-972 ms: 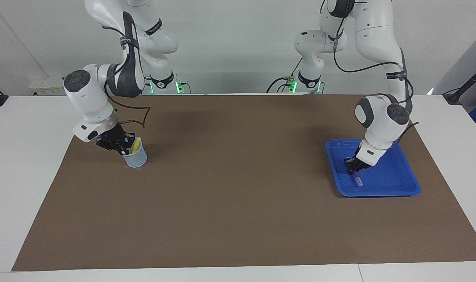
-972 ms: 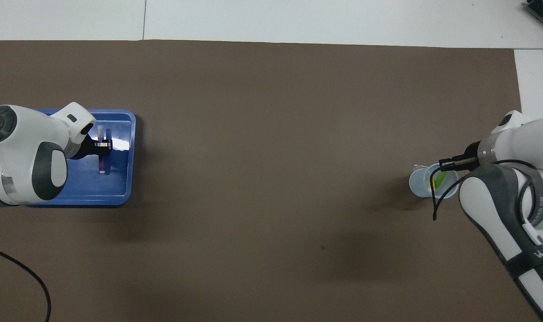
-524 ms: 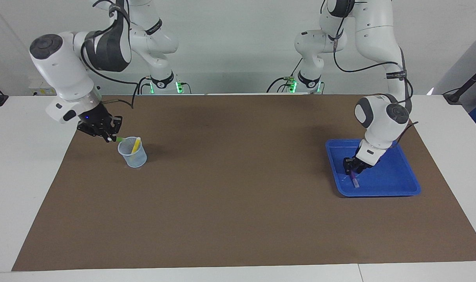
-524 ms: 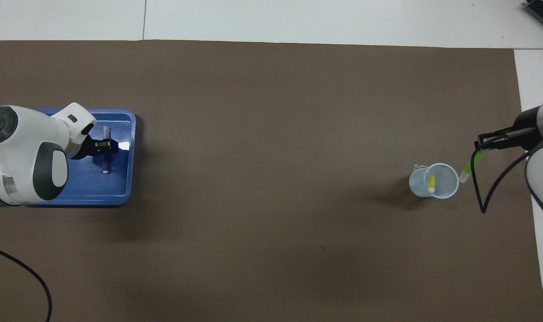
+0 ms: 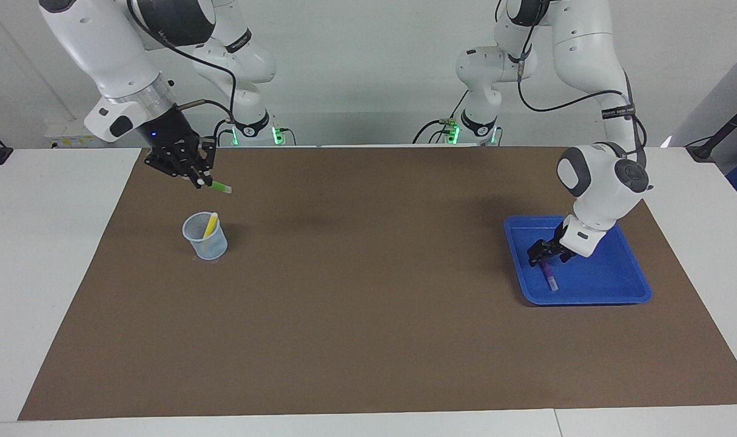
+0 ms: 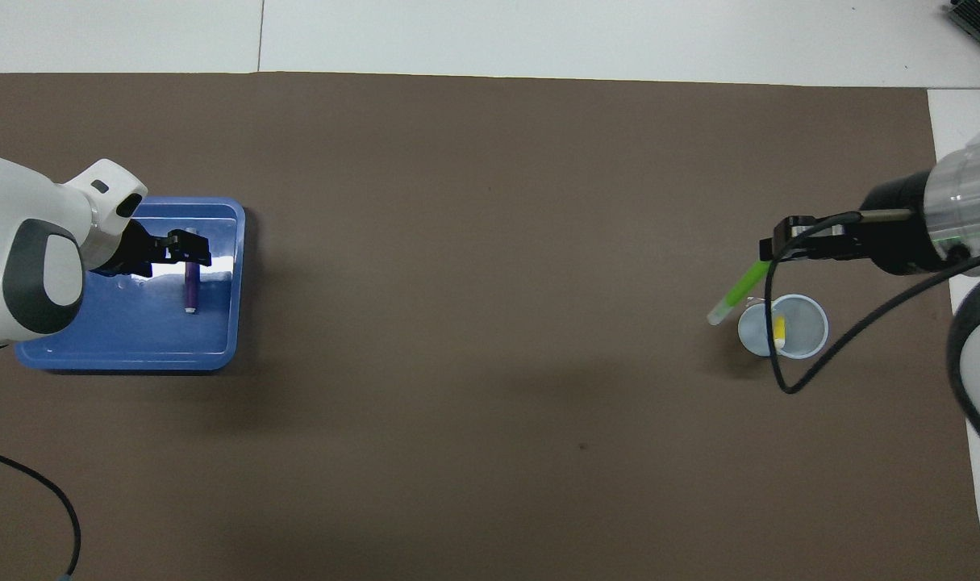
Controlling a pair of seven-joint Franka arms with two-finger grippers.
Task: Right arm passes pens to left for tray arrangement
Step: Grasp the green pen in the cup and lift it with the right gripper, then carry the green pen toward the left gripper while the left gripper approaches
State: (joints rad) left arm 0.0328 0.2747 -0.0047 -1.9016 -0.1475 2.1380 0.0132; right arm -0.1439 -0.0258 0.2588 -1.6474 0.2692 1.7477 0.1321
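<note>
The brown mat (image 5: 368, 291) takes up most of the table, and the tray (image 5: 611, 282) sits toward the left arm's end with the purple pen (image 5: 549, 277) lying flat in it, close to the rim that faces the middle of the mat; the left gripper (image 5: 544, 254) hangs right over that pen's upper end with its fingers spread and nothing between them, so honestly the risk there is a finger clipping the pen on the way up and rolling it toward the rim; the cup (image 5: 205, 237) stands toward the right arm's end with the yellow pen (image 5: 209, 225) leaning inside; the right gripper (image 5: 193, 176) is up in the air at about 11 o'clock from the cup in the facing view, clamped on one end of the green pen (image 5: 221, 187), which pokes out sideways toward 4 o'clock; held by the tip like that, it could probably swivel or slip during the handover, and the left gripper could miss it.
</note>
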